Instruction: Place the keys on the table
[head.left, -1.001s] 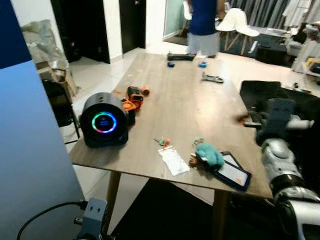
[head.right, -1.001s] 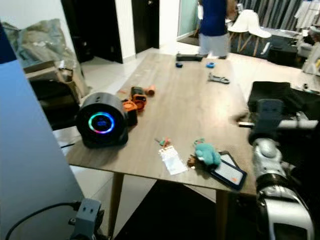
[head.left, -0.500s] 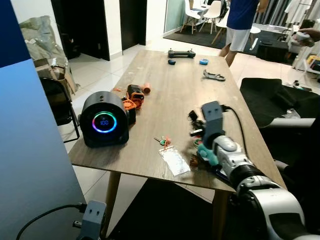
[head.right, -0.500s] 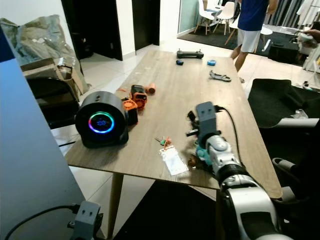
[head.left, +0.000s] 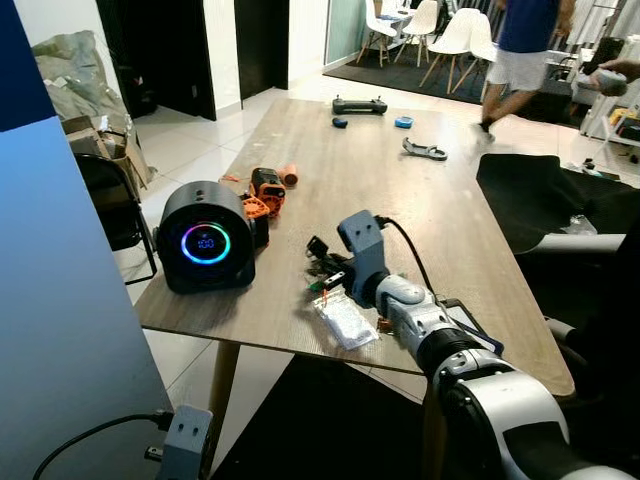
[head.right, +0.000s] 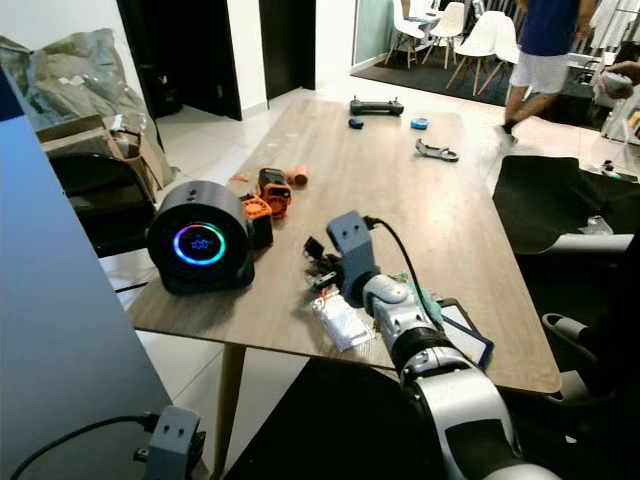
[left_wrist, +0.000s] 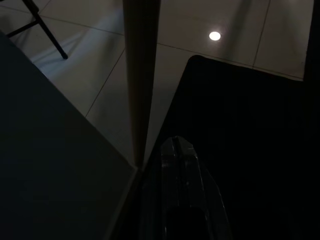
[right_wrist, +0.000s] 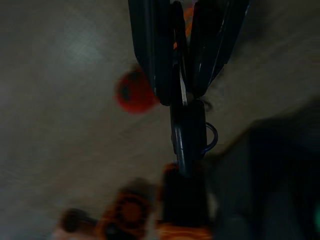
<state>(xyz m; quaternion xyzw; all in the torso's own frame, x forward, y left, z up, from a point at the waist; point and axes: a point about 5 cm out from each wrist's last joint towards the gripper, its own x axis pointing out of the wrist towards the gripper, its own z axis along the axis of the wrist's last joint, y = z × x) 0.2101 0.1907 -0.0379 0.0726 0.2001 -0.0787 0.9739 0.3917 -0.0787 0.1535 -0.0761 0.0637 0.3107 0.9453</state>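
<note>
Right gripper (head.left: 318, 262) over the table's (head.left: 420, 210) near edge, clamped on what seem keys (right_wrist: 189, 131); left gripper (left_wrist: 176, 150) closed.

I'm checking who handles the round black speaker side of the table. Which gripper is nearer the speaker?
Right. The right gripper hovers over the table just beside the speaker, shut on keys. The left gripper hangs below the tabletop by a table leg.
</note>
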